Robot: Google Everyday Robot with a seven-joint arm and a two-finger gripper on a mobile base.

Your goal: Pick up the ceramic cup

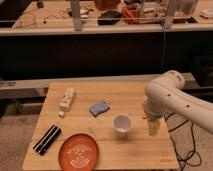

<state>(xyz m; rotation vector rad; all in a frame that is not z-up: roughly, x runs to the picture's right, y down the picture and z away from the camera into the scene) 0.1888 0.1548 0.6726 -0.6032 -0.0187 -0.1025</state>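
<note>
The ceramic cup (122, 124) is small, white and upright, right of centre on the wooden table (100, 147). My white arm (167, 97) reaches in from the right and bends down over the table's right side. My gripper (153, 127) hangs at the end of it, pale, just right of the cup and well above it, with a gap between them. It holds nothing that I can see.
An orange plate (78, 150) lies at the front of the table. A black flat object (47, 138) lies front left. A white bottle-like object (66, 100) lies back left. A blue sponge (99, 108) lies behind the cup. Cables hang right of the table.
</note>
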